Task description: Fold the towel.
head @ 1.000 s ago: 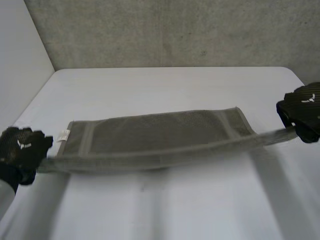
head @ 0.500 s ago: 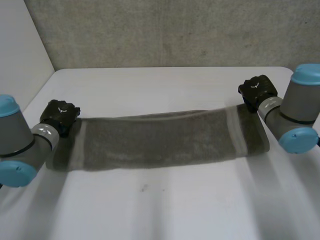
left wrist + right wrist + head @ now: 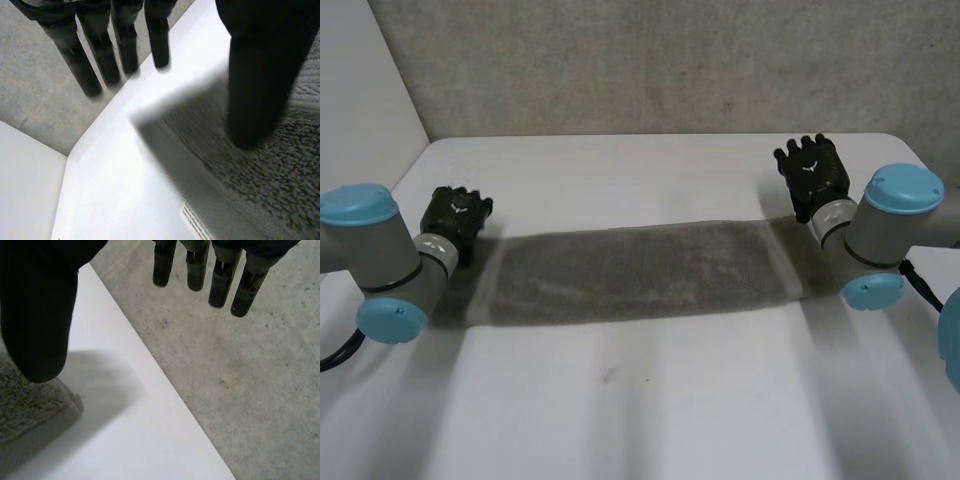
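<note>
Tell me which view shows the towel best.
The head view: the whole towel lies as a long strip on the table. The left wrist view shows one corner with its label; the right wrist view, just a corner.

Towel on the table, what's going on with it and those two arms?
A grey towel lies on the white table as a long strip, apparently folded once lengthwise. The robot's left hand is by the far corner of one end and its right hand by the far corner of the other. Both hands are open, fingers straight, gripping nothing. No crosswise fold is made yet.
</note>
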